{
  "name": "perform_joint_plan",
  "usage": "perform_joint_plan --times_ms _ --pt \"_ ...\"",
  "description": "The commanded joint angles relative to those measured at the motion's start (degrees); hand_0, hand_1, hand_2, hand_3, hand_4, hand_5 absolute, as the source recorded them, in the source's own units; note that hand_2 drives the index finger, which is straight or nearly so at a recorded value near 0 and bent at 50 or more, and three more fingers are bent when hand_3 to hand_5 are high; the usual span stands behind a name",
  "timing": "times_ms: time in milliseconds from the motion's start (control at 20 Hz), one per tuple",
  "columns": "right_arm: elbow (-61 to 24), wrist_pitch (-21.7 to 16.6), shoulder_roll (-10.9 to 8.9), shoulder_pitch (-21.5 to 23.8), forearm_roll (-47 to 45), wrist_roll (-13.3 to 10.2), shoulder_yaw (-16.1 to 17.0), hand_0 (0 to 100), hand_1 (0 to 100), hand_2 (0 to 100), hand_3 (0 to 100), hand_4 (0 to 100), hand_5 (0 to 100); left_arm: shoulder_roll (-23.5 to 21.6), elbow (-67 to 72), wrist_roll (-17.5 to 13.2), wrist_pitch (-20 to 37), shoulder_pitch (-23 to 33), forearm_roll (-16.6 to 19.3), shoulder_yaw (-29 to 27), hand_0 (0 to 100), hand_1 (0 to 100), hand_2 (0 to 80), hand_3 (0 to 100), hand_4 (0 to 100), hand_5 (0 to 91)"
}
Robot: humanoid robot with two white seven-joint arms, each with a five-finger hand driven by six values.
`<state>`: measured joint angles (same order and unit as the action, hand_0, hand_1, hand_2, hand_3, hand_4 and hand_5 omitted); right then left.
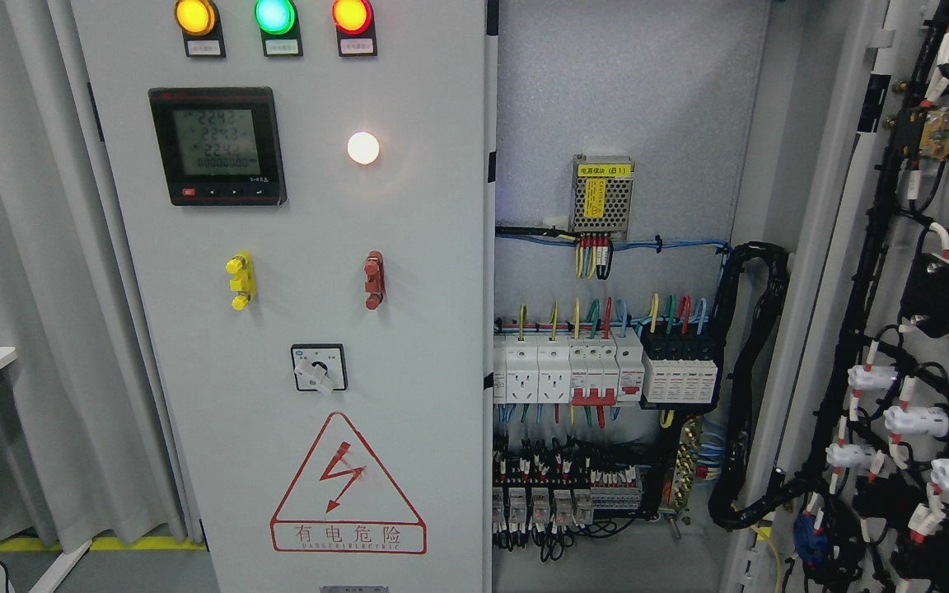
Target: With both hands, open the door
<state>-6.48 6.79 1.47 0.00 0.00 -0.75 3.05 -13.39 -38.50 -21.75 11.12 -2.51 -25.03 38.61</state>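
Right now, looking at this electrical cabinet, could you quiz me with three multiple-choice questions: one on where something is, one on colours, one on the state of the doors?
1. Where is the warning triangle?
A. On the closed left door, near its bottom
B. Inside the cabinet, above the breakers
C. On the curtain

2. What colours are the three lamps along the top, left to right?
A. Red, red, green
B. Blue, white, yellow
C. Yellow, green, red

3. What state is the right door in?
A. Closed
B. Swung open, its wired inner side showing
C. Removed

Answers:
1. A: the triangle sits below the rotary switch on the left door.
2. C: yellow lamp, green lamp, red lamp.
3. B: the breakers inside are exposed. No robot hand is in view.
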Motion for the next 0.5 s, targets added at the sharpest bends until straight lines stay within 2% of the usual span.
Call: perform_joint_plan --times_ms 0,50,150,451 --pt "-9.4 0.0 -1.56 0.2 -0.4 -0.2 -0.1 22 0 0 0 0 0 13.4 44.2 5.5 -2.0 0.9 3.6 -18.4 30 0 2.8 3 4 0.0" --pt "-12.1 0.0 -1.56 0.7 -0.4 -0.2 -0.1 22 0 0 0 0 0 13.4 44.2 9.3 -2.7 0.9 3.6 -18.4 30 0 2.8 3 4 0.0" --pt "-19.7 0.1 -1.56 1.8 -0.4 -0.2 -0.3 22 0 0 0 0 0 13.4 44.2 13.2 -3.2 0.9 3.6 -18.4 30 0 2.8 3 4 0.0" --pt "-47.0 0.9 -2.09 9.6 -0.2 -0.6 -6.6 22 0 0 0 0 0 13.4 44.2 13.5 -5.0 0.9 3.7 -18.4 29 0 2.9 3 4 0.0"
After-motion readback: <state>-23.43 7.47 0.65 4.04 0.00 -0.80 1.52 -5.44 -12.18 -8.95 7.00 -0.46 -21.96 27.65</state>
